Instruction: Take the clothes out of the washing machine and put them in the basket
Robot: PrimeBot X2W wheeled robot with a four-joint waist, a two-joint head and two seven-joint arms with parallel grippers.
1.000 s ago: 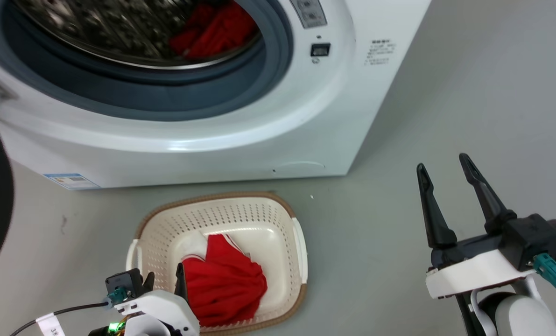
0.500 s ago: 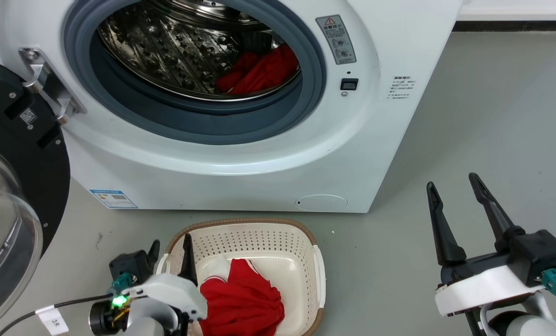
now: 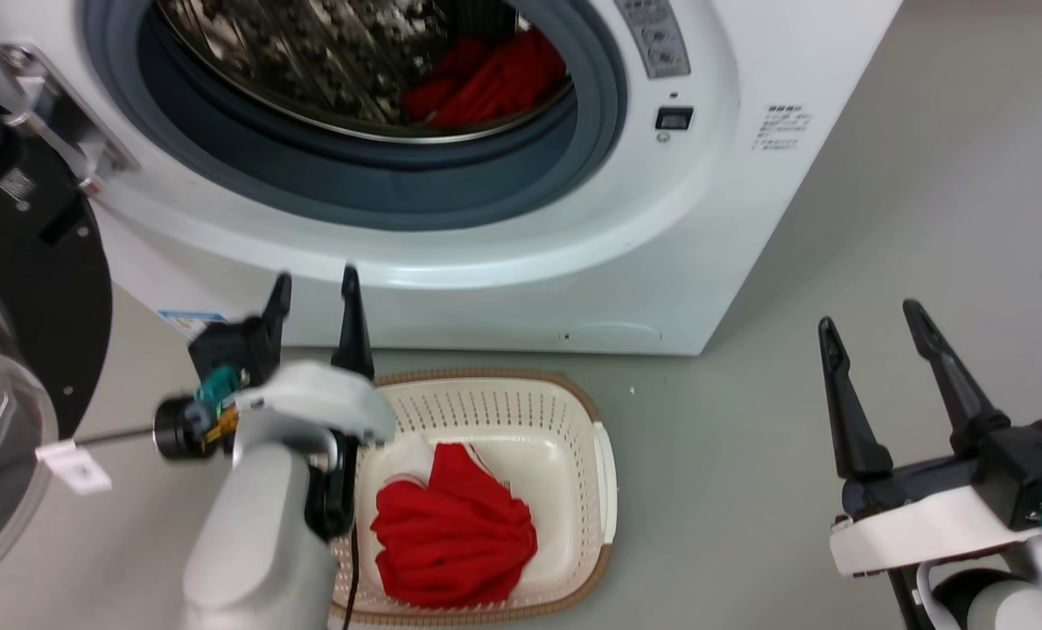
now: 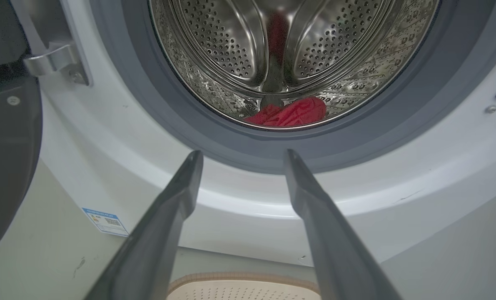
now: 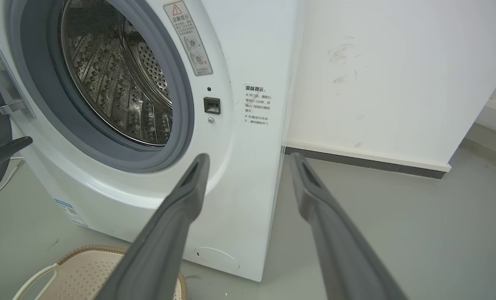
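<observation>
The white washing machine (image 3: 521, 254) stands with its porthole door swung open. Red clothes (image 3: 486, 83) lie at the drum's lower right, also seen deep in the drum as a red bundle (image 4: 291, 116). The cream basket (image 3: 573, 398) sits on the floor in front, holding a red garment with white trim (image 3: 455, 534). My left gripper (image 3: 312, 289) is open and empty, raised over the basket's far left corner, fingers pointing at the washer front below the door seal (image 4: 248, 156). My right gripper (image 3: 869, 319) is open and empty over the floor to the right.
The black-rimmed glass door (image 3: 13, 350) hangs open at the left, close beside my left arm. Its metal hinge (image 3: 52, 118) juts from the washer front. Grey floor (image 3: 730, 490) lies between basket and right gripper. A white wall (image 5: 377, 75) stands behind the washer.
My left gripper has risen from beside the red garment in the basket up toward the washer's opening, still open. The head camera shifted. The right gripper has kept its pose.
</observation>
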